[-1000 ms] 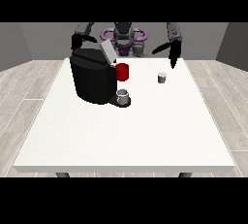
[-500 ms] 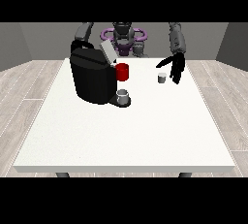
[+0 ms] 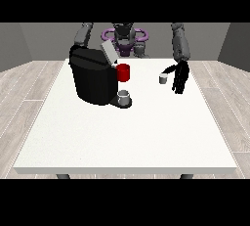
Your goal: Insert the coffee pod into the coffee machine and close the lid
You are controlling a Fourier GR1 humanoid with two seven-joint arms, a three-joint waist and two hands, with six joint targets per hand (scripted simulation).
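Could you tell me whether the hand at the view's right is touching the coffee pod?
Cannot tell: in the front view the hand sits right beside the coffee pod, no plain gap or contact.

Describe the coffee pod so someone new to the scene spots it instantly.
Start at the big black coffee machine on the white table, then look across to the view's right. The coffee pod is the small pale cup standing alone, just beside the black hand. Unlike the grey cup under the machine's red front, it stands away from the machine.

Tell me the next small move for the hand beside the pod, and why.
Probably shift the hand at the view's right sideways onto the coffee pod and curl its fingers round it: the pod stands on the table ungrasped, and the coffee machine lid is up.
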